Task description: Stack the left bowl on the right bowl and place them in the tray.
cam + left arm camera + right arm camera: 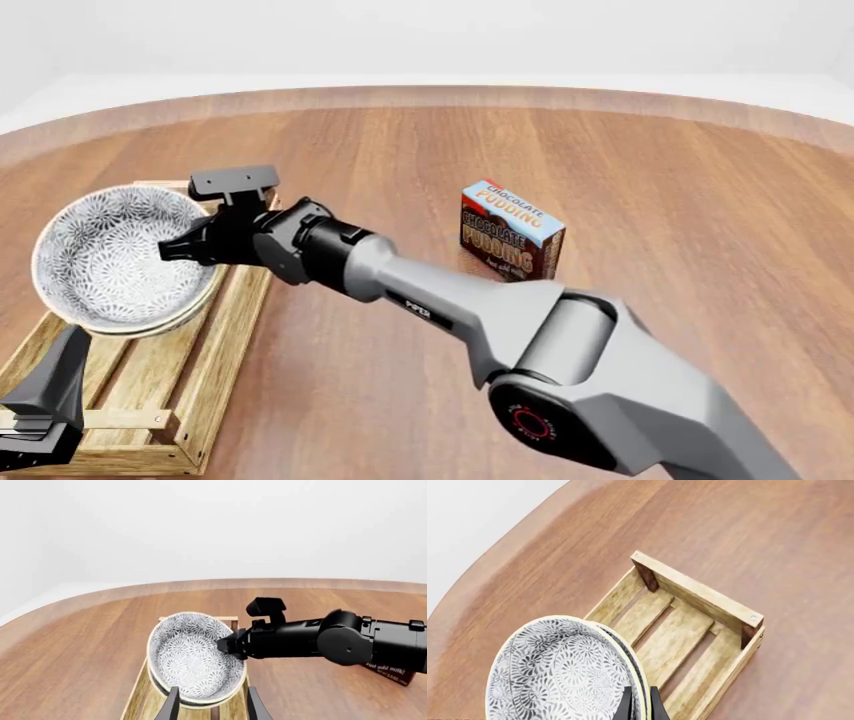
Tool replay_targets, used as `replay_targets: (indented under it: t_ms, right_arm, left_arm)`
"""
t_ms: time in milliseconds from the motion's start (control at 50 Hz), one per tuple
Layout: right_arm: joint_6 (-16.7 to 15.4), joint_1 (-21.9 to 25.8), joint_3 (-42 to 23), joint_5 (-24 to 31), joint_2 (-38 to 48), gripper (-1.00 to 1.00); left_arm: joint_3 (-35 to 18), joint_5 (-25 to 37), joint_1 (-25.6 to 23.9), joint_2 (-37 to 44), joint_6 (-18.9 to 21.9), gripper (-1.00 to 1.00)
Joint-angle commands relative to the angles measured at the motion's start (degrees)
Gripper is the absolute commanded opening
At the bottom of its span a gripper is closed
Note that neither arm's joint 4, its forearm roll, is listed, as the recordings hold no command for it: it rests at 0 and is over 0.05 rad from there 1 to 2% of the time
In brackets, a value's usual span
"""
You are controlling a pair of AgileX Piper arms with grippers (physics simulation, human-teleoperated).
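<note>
This is looking like a simulated test bench rather than any lived-in room: a broad round-edged wooden table [641, 180] is sitting in a blank, featureless white surround with no walls, furniture or fittings showing. The flat, even lighting and the clean rendered surfaces are giving it away as computer-made. A chocolate pudding box [511, 230] and a slatted wooden tray [127, 400] are lying there as loose props.

The right arm stretches across the table from the near right toward its left side, its gripper [187, 250] pinched on the rim of the stacked bowls [114, 260]. The left gripper [210, 705] waits low at the near left corner, fingers [172, 705] spread apart, holding nothing
</note>
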Motion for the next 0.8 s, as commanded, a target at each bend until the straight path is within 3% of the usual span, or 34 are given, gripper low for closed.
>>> replay_targets:
  t_ms: [20,800]
  right_arm:
    - [0.46,0.38,-0.85,-0.69,0.25,-1.00]
    - [-0.52,0.89,-6.16,3.02,4.65,-1.00]
  left_arm:
    - [0.00,0.00,0.00,0.00,0.00,1.00]
    - [0.00,0.00,0.00,0.00,0.00,1.00]
